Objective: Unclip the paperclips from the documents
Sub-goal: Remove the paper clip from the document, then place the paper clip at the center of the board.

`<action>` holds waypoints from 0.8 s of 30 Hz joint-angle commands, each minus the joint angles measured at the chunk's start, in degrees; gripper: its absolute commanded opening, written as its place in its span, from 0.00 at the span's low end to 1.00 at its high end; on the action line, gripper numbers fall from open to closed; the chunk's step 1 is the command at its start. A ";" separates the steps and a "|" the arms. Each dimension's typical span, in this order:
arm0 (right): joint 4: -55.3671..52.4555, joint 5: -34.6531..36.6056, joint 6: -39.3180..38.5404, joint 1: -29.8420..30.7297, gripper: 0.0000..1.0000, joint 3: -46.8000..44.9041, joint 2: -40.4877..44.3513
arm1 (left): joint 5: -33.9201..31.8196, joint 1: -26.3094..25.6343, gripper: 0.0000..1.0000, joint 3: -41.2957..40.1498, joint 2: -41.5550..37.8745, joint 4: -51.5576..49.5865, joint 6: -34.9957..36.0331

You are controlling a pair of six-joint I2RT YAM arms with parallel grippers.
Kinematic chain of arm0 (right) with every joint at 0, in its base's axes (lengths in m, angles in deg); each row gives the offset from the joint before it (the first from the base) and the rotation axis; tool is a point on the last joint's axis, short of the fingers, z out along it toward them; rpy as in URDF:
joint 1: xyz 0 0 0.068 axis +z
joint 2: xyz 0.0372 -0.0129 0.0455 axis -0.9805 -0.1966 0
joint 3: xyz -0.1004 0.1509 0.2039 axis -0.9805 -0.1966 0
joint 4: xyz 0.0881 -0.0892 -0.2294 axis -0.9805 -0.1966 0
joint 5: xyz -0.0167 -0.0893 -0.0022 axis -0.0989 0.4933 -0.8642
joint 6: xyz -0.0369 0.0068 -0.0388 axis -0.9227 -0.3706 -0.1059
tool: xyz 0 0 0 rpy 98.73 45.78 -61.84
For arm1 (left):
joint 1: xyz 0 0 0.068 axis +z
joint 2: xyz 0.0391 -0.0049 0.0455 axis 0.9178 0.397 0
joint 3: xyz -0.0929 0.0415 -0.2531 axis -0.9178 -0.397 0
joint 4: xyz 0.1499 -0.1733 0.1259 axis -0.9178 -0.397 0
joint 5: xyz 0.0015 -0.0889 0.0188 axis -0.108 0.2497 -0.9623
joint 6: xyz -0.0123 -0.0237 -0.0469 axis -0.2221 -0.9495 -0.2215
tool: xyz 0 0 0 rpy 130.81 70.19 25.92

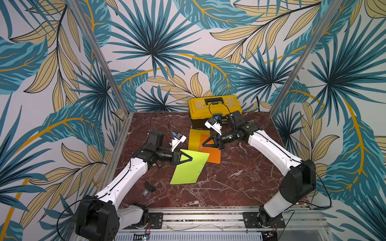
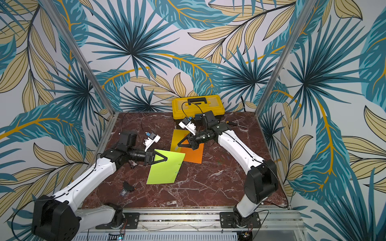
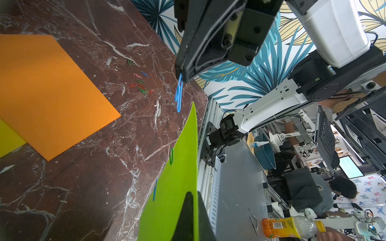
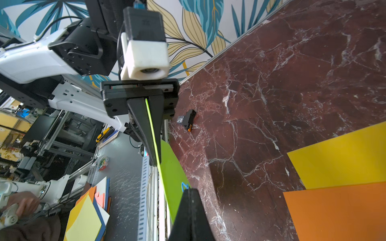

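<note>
My left gripper (image 1: 190, 159) is shut on the far left corner of the lime green document (image 1: 189, 170) and holds it tilted up off the table. A green paperclip (image 3: 171, 155) and a blue one (image 3: 155, 189) sit on its edge. My right gripper (image 3: 181, 73) is shut on another blue paperclip (image 3: 179, 91), which hangs from its tip just beside the sheet's far right corner; I cannot tell whether they touch. The orange document (image 1: 212, 155) and the yellow document (image 1: 195, 138) lie flat behind. Several loose paperclips (image 1: 240, 159) lie in a pile to the right.
A yellow-and-black toolbox (image 1: 215, 107) stands at the back edge behind the right arm. A small black device (image 1: 150, 186) lies on the marble near the left arm. Metal frame posts (image 1: 117, 89) stand at the table's back corners.
</note>
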 commanded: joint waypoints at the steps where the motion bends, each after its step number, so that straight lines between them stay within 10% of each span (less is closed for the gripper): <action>1: 4.06 1.33 3.46 -1.31 0.00 -2.57 2.27 | -0.26 -0.21 0.00 -0.33 -0.52 -0.56 1.12; 24: 19.98 32.43 36.05 -22.63 0.00 -30.12 6.36 | -0.08 -0.20 0.00 0.59 -0.44 -0.63 1.11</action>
